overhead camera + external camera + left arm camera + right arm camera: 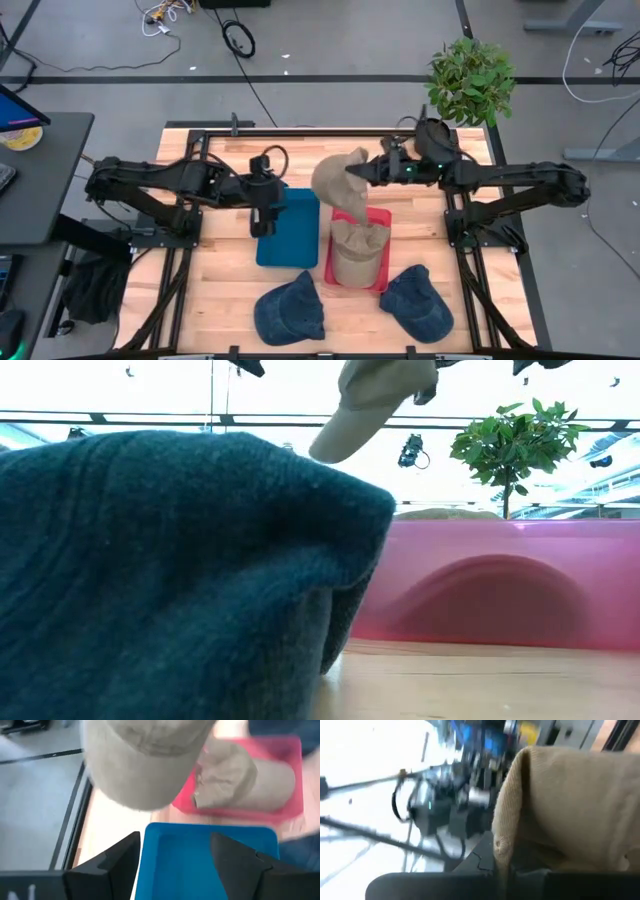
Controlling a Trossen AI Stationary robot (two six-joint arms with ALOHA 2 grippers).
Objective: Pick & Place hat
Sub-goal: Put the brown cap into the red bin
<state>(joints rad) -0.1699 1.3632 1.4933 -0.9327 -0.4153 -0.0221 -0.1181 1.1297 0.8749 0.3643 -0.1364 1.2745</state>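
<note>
While the tan hat (338, 180) hangs in the air near the centre of the high view, we see it pinched by the right gripper (358, 173), whose fingers are closed on the cloth just above the upper edge of the red bin (385, 216). In the right wrist view the fabric fills the right half of the frame, caught between that arm's dark fingers. Below it, inside the red bin, another tan hat (358, 252) already lies, taking up most of the space.

To the left of centre the left gripper (264, 215) hovers over the blue bin (288, 245), its fingers spread wide with nothing between them; the left wrist view shows the blue floor between the two fingers (112, 865).

Along the bottom of the high view two dark blue hats, one (291, 308) left of centre and one (416, 302) to the right, rest on the table (210, 290); the first of them blocks most of the low view.

Our worry is the drop. The held hat hangs off to the upper left of the red bin, so a release there could leave it draped over the rim or landing in the blue bin. The pinch takes only a small fold of cloth, and a swing could let it slip early. The hat already in the bin could also make the new one slide off.
</note>
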